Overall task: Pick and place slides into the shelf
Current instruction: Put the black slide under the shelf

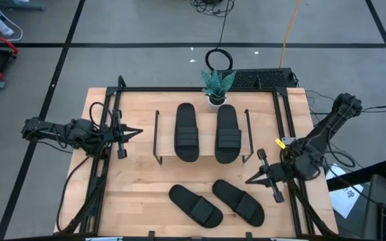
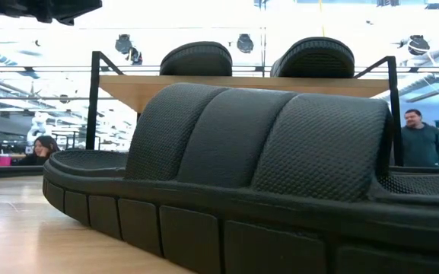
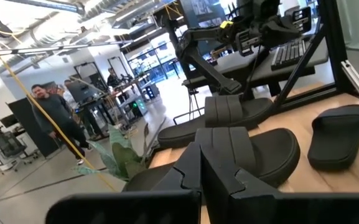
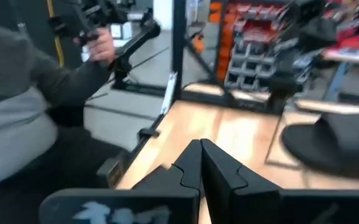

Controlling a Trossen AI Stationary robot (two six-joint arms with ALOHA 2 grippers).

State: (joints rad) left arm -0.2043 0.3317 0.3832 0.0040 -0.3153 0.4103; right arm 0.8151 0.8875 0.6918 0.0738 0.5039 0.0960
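Two black slides (image 1: pixel 186 132) (image 1: pixel 227 132) lie side by side, soles down, on the light wood board of the shelf (image 1: pixel 206 137) at the table's middle. Two more slides (image 1: pixel 195 205) (image 1: pixel 238 201) lie slantwise on the table near its front edge, and one of them fills the low view (image 2: pixel 265 175). My left gripper (image 1: pixel 139 131) hovers shut to the left of the shelf, pointing at it and holding nothing. My right gripper (image 1: pixel 247 181) hovers shut to the right of the front slides, near the shelf's right front corner, also holding nothing.
A small potted plant (image 1: pixel 216 86) stands at the far edge behind the shelf, with a keyboard (image 1: pixel 263 79) to its right. Black frame rails (image 1: pixel 102 181) run along the table's sides. People stand in the room beyond (image 2: pixel 421 137), one close by (image 4: pixel 17 99).
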